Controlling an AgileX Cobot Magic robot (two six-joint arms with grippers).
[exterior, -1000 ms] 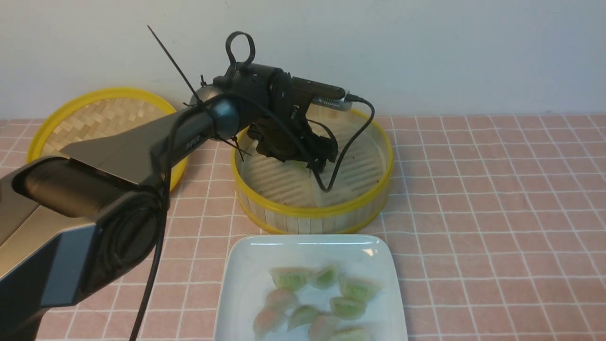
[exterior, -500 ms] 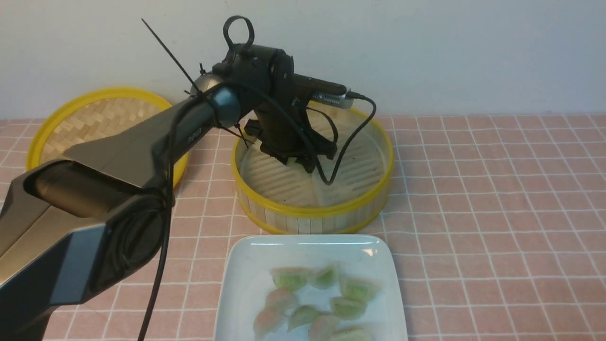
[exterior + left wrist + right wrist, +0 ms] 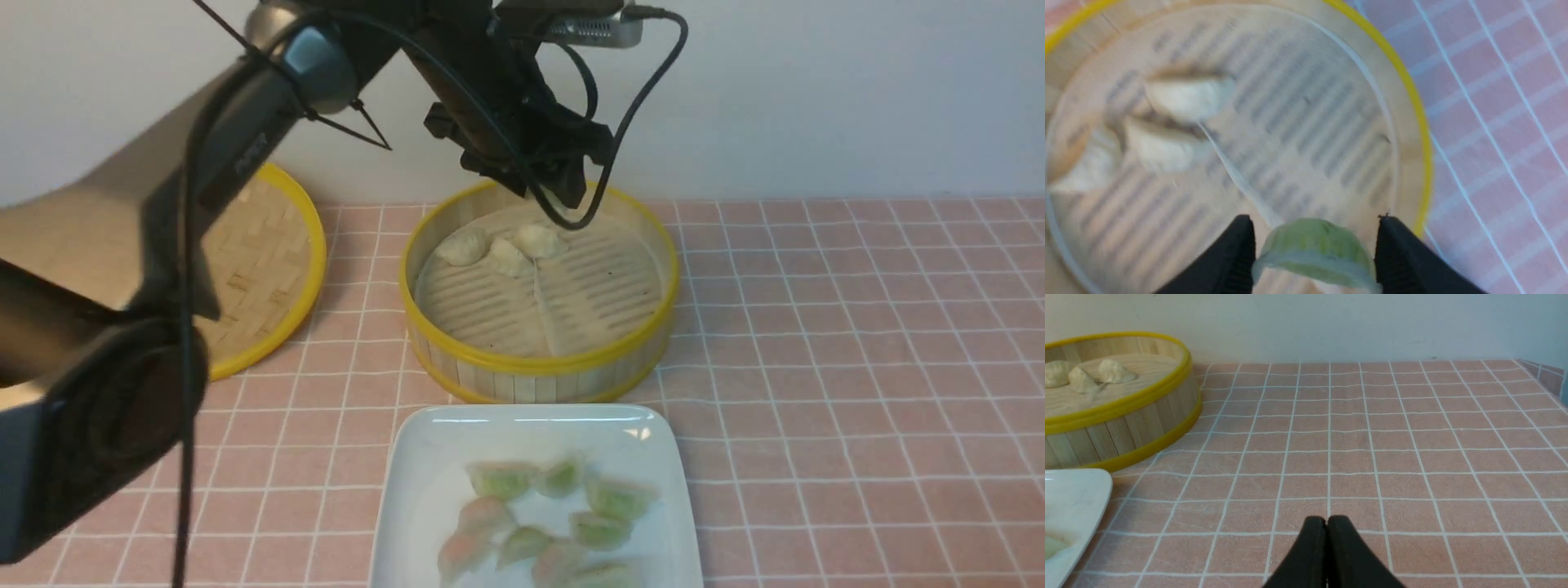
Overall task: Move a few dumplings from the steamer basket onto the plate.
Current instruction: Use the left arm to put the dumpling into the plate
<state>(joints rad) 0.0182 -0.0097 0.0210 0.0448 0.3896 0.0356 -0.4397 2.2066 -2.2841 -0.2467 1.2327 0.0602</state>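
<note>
My left gripper [image 3: 563, 194] hangs above the back of the steamer basket [image 3: 539, 363]. In the left wrist view it [image 3: 1315, 222] is shut on a pale green dumpling [image 3: 1314, 253], held clear of the slotted floor. Three whitish dumplings [image 3: 506, 255] lie together at the basket's back left; they also show in the left wrist view [image 3: 1188, 96]. The white square plate [image 3: 420, 465] in front of the basket holds several green and pinkish dumplings [image 3: 563, 514]. My right gripper [image 3: 1327, 519] is shut and empty, low over the tablecloth to the right of the basket [image 3: 1118, 428] and the plate [image 3: 1073, 494]; it is outside the front view.
The shallow woven yellow-rimmed lid [image 3: 269, 269] lies to the left of the basket, partly behind my left arm. A pink checked cloth [image 3: 857, 367] covers the table. The wall stands close behind the basket. A black cable loops down from the left wrist.
My left gripper has risen out of the basket with the green dumpling between its jaws. The three whitish dumplings it covered now show. The plate's dumplings have not moved.
</note>
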